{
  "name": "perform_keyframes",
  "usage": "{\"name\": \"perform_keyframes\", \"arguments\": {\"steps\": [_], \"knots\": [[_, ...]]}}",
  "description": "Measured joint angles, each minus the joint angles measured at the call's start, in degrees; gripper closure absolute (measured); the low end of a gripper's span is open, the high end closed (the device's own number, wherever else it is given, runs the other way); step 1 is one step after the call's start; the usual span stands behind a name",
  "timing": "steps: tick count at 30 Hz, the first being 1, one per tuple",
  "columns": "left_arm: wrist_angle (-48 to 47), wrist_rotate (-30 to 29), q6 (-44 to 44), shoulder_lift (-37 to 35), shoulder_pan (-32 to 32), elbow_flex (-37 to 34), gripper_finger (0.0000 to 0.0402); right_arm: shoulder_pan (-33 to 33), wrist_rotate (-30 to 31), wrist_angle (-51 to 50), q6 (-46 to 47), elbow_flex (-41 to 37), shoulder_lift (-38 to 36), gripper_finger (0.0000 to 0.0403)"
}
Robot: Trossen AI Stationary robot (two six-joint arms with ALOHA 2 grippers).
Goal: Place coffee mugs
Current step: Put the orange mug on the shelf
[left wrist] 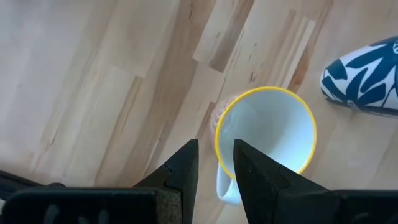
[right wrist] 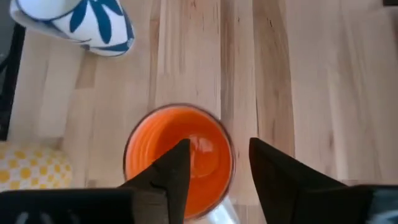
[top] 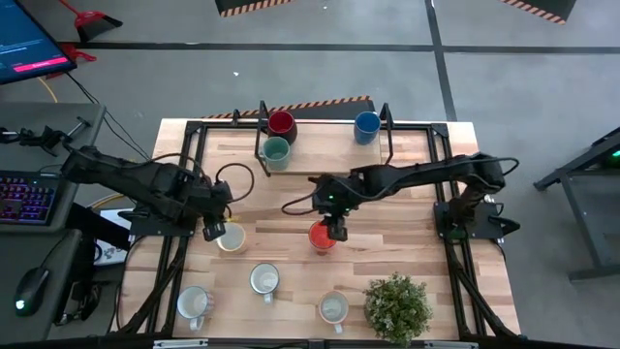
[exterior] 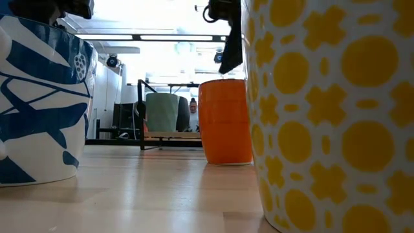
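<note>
An orange mug [top: 321, 237] stands upright near the table's middle. My right gripper [right wrist: 217, 146] hangs open just above it, one finger over its mouth and the other outside its rim; in the low view the finger [exterior: 229, 48] ends a little above the rim [exterior: 224, 81]. My left gripper [left wrist: 214, 149] is open by a narrow gap, well above a yellow-rimmed white mug [left wrist: 266, 134] that stands on the table [top: 231, 238]. On the far shelf stand a dark red mug [top: 281, 123], a teal mug [top: 275, 150] and a blue mug [top: 366, 125].
Three white mugs stand near the front edge [top: 194, 302], [top: 264, 280], [top: 333, 308], one with a blue leaf pattern [right wrist: 81, 25]. A potted plant [top: 397, 305] sits at the front right. The black shelf frame [top: 260, 145] rises at the far side. A person [exterior: 193, 110] sits beyond the table.
</note>
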Motion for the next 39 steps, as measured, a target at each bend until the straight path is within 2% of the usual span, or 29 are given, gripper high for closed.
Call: {"name": "perform_keyframes", "arguments": {"steps": [8, 12, 22, 39], "knots": [[-1.98, -1.13, 1.97, -1.59, -0.02, -0.04, 0.0311, 0.04, -0.01, -2.94, -0.55, 1.3, 3.92, 0.0256], [-2.66, -2.09, 3.5, -1.93, -0.02, -0.04, 0.0311, 0.04, 1.57, -2.8, 0.52, 1.27, 4.8, 0.0256], [-2.58, -2.68, 4.5, -1.83, -0.02, -0.04, 0.0311, 0.04, 0.86, -1.93, -0.19, 1.23, 7.29, 0.0256], [-2.51, -3.66, 6.01, -1.83, -0.02, -0.04, 0.0311, 0.1, 0.24, 1.14, -11.65, 1.23, 9.6, 0.0256]]}}
